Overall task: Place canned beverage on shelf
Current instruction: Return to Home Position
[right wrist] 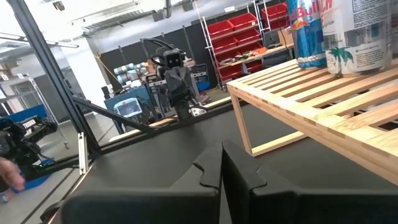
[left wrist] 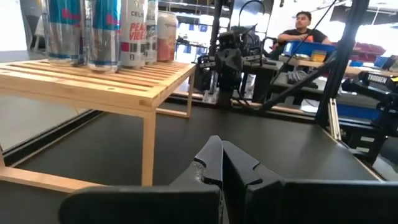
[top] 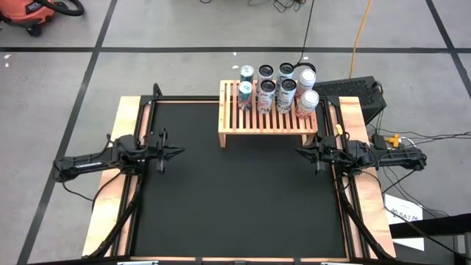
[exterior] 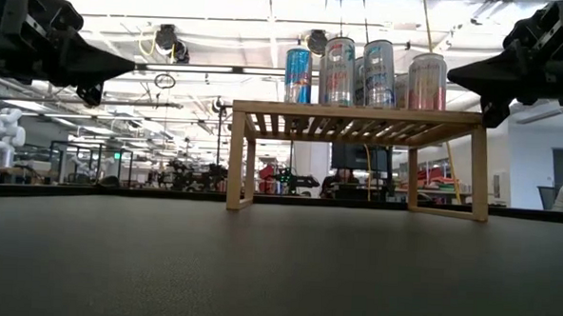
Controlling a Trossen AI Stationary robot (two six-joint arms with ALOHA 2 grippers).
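Ceiling strip lights (exterior: 221, 8) glare white in the low view; the black tabletop (top: 243, 199) is evenly lit from overhead.

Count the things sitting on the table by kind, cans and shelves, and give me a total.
Beverage cans: 8, all standing on the shelf top
Wooden slatted shelf: 1
Total: 9

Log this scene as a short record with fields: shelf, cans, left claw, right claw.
shelf: light-wood slatted rack at the far edge of the black mat
cans: upright in two rows on the shelf's slats
left claw: shut, empty, above the mat's left side, apart from the shelf
right claw: shut, empty, above the mat's right side, just off the shelf's right leg
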